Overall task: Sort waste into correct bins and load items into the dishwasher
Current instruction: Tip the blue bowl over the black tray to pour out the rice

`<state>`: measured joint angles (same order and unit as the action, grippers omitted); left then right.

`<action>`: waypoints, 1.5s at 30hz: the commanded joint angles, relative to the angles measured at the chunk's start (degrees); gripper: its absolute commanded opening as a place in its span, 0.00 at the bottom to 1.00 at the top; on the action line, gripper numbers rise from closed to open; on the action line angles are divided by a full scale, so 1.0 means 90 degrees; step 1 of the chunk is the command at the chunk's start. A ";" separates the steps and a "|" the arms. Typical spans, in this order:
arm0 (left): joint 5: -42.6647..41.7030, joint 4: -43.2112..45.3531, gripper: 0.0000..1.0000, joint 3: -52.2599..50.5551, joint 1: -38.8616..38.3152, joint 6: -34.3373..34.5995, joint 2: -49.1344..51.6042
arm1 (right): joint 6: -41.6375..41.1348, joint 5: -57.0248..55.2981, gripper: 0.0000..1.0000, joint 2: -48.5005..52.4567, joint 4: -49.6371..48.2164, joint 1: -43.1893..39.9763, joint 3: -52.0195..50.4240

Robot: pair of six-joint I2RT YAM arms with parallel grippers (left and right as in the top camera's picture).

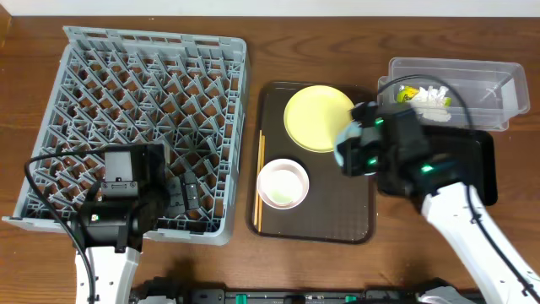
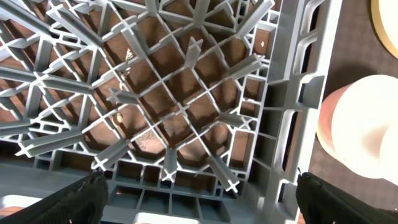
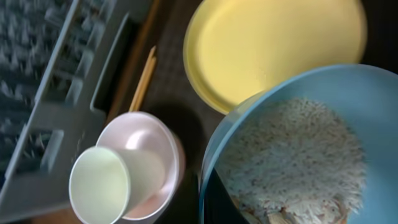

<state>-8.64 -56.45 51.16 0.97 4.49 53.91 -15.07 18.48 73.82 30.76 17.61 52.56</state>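
Observation:
My right gripper (image 1: 361,150) is shut on the rim of the light-blue bowl (image 3: 292,143), which holds pale beige grains (image 3: 292,155). It holds the bowl tilted above the brown serving tray, beside the pale-yellow plate (image 1: 316,116). One dark finger (image 3: 249,202) shows inside the rim. The white bowl (image 1: 283,184) sits on that tray with a pale cup (image 3: 102,183) lying in it. My left gripper (image 2: 199,211) is open and empty over the near right corner of the grey dish rack (image 1: 152,101). The clear tub (image 1: 498,80) holds crumpled white paper (image 1: 434,101) and the wrapper (image 1: 407,93).
The black tray (image 1: 479,160) lies under my right arm, just in front of the clear tub. The brown serving tray (image 1: 337,221) stands between the rack and the bins. Wooden chopsticks (image 1: 259,177) lie along its left edge.

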 commanded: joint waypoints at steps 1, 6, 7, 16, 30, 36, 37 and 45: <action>0.0010 -0.0010 0.97 0.0146 -0.0010 0.0036 -0.0012 | -0.0087 0.1285 0.01 -0.0080 0.0000 -0.1061 0.0114; 0.0010 -0.0010 0.97 0.0146 -0.0010 0.0036 -0.0012 | -0.0085 0.2344 0.01 0.0175 0.0187 -0.2397 0.0107; 0.0010 -0.0007 0.97 0.0146 -0.0010 0.0034 -0.0012 | -0.0078 0.2633 0.01 0.0323 0.0231 -0.2635 0.0104; 0.0010 -0.0010 0.97 0.0146 -0.0010 0.0036 -0.0012 | 0.0238 0.4371 0.01 0.1671 0.0097 -0.3750 0.0102; 0.0010 -0.0012 0.97 0.0146 -0.0010 0.0036 -0.0012 | 0.0253 0.6356 0.01 0.3077 -0.0488 -0.5389 0.0102; 0.0010 -0.0012 0.98 0.0146 -0.0010 0.0036 -0.0012 | 0.0250 0.7266 0.01 0.3194 -0.0729 -0.6042 0.0102; 0.0010 -0.0012 0.97 0.0146 -0.0010 0.0036 -0.0012 | 0.0250 0.7565 0.01 0.3194 -0.0811 -0.6232 0.0102; 0.0010 -0.0012 0.97 0.0146 -0.0010 0.0036 -0.0012 | 0.0029 0.7878 0.01 0.3194 -0.0872 -0.7235 0.0102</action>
<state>-8.64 -56.47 51.16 0.97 4.49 53.91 -14.04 85.56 102.02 22.98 -45.25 52.56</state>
